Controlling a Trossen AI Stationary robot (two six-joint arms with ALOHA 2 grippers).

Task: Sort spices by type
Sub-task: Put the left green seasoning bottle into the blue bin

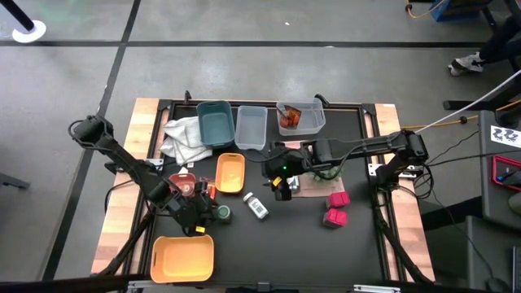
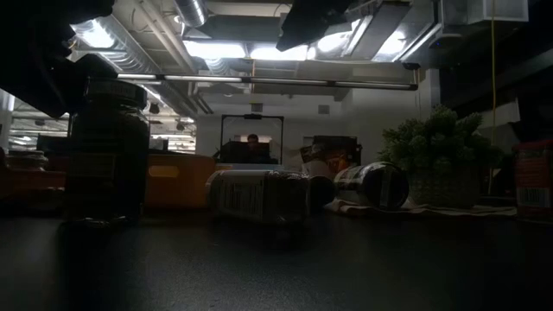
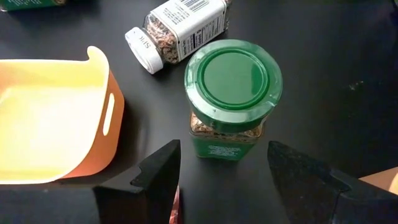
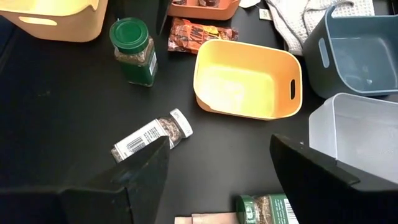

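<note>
The left hand (image 3: 221,177) hovers with fingers spread, empty, just short of an upright green-lidded spice jar (image 3: 231,99) on the dark table (image 3: 336,81). A white-labelled bottle (image 3: 177,30) lies on its side just beyond the jar, near a small orange bin (image 3: 59,121). At mid-table, the right hand (image 4: 217,180) hangs above that bottle, its fingers also spread and holding nothing. Two magenta boxes (image 1: 334,208) sit well apart toward the right.

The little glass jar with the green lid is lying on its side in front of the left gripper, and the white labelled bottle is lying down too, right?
Not quite. The left wrist view shows the glass jar with the green lid standing upright before the open left gripper. Only the white labelled bottle is lying down.
</note>
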